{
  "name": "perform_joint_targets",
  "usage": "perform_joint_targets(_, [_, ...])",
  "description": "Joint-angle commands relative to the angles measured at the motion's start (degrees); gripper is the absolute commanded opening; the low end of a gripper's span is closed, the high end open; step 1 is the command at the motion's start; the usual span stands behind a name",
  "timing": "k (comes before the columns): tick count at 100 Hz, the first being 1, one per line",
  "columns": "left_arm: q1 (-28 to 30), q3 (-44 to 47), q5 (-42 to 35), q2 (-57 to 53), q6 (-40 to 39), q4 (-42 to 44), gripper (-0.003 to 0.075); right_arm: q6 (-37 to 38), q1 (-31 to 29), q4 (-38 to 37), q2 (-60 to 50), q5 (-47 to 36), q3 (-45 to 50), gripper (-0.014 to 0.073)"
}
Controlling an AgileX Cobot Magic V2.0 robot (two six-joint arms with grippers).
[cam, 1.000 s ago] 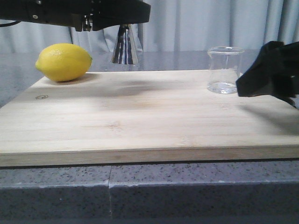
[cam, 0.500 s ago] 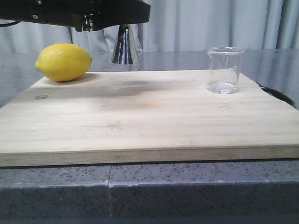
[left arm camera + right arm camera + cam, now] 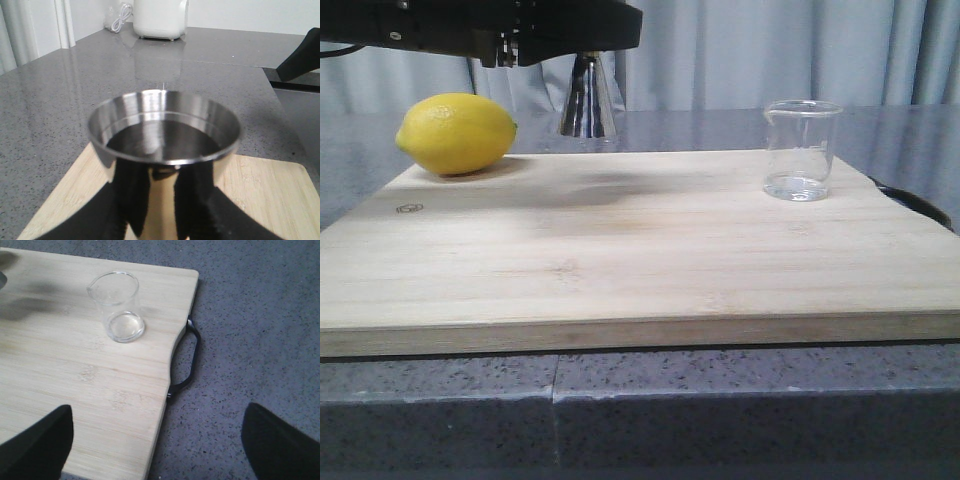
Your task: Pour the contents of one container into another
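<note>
Left end effector [image 3: 160, 210]: clamped on steel jigger [image 3: 162, 132], raised above board [image 3: 620, 240]; right end effector [image 3: 157, 440]: spread wide, well apart from glass beaker [image 3: 117, 305]

Upright clear beaker [image 3: 801, 150]; steel jigger [image 3: 587, 97] aloft.

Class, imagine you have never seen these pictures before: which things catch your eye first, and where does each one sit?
A bright yellow lemon sits at the far left corner of the pale wooden board. A clear glass beaker stands upright near the board's far right edge, close to its black handle. The left gripper holds a shiny steel cup upright, raised above the far side of the board.
</note>
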Motion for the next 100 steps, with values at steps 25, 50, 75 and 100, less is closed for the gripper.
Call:
perform_joint_targets(25, [-0.47, -1.62, 6.36, -2.90, -0.58, -5.26, 0.0179, -0.17, -0.50, -1.39, -0.19, -3.53, -2.08, 0.0596])
perform_joint_targets(50, [-0.47, -1.62, 6.36, -2.90, -2.87, -4.76, 0.0179, -0.17, -0.50, -1.52, -0.19, -4.16, -2.08, 0.0596])
perform_joint_targets(75, [-0.60, 0.32, 6.36, -3.03, -3.36, -4.13, 0.0179, -0.17, -0.50, -1.75, -0.19, -4.24, -2.08, 0.0596])
perform_joint_targets(100, [-1.19, 2.28, 6.36, -2.86, 0.33, -2.72, 0.0179, -0.17, -0.50, -1.80, -0.19, -4.38, -2.08, 0.0596])
